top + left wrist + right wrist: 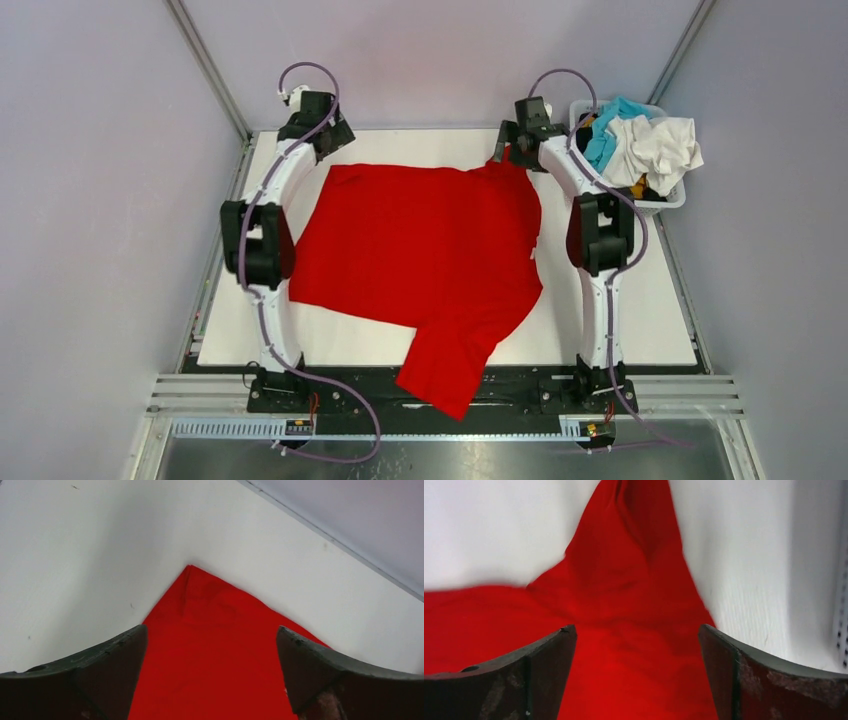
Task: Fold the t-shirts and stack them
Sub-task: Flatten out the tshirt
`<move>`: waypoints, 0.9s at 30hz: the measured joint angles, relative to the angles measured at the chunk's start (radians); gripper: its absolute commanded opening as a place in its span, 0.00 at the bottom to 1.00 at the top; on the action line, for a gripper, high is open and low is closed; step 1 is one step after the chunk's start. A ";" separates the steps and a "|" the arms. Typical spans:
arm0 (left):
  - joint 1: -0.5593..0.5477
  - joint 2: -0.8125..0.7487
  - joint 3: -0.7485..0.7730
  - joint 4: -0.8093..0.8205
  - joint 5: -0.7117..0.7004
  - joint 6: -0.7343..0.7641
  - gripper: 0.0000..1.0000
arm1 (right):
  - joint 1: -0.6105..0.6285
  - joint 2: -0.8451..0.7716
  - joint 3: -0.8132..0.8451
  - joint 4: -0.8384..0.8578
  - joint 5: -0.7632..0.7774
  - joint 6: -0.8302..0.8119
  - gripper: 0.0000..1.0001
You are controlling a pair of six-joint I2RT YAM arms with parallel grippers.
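A red t-shirt (pixel 420 250) lies spread on the white table (pixel 640 320), one part hanging over the near edge. My left gripper (pixel 335 140) hovers over its far left corner (pixel 192 577), jaws wide open and empty, red cloth (pixel 212 665) between the fingers. My right gripper (pixel 508 150) hovers over the far right corner, jaws wide open and empty above bunched red cloth (pixel 634 610).
A white basket (pixel 668 200) at the far right holds several crumpled shirts, white (pixel 660 145) and teal (pixel 605 135). The cage's walls and metal frame close in the table on three sides. Bare table shows to the right of the shirt.
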 measured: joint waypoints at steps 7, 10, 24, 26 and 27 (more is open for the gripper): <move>-0.009 -0.223 -0.232 0.010 0.100 -0.047 0.99 | 0.015 -0.417 -0.483 0.092 -0.170 0.089 0.99; -0.010 -0.291 -0.405 0.028 0.164 -0.075 0.99 | 0.056 -0.599 -0.712 0.142 -0.199 0.116 0.99; -0.053 -0.407 -0.832 0.083 0.301 -0.172 0.99 | 0.232 -0.618 -1.024 0.091 -0.230 0.196 0.99; -0.053 -0.407 -0.836 0.095 0.313 -0.180 0.99 | 0.210 -0.574 -1.007 0.091 -0.254 0.201 0.99; -0.052 -0.406 -0.838 0.097 0.320 -0.182 0.99 | 0.195 -0.551 -0.993 0.082 -0.263 0.206 1.00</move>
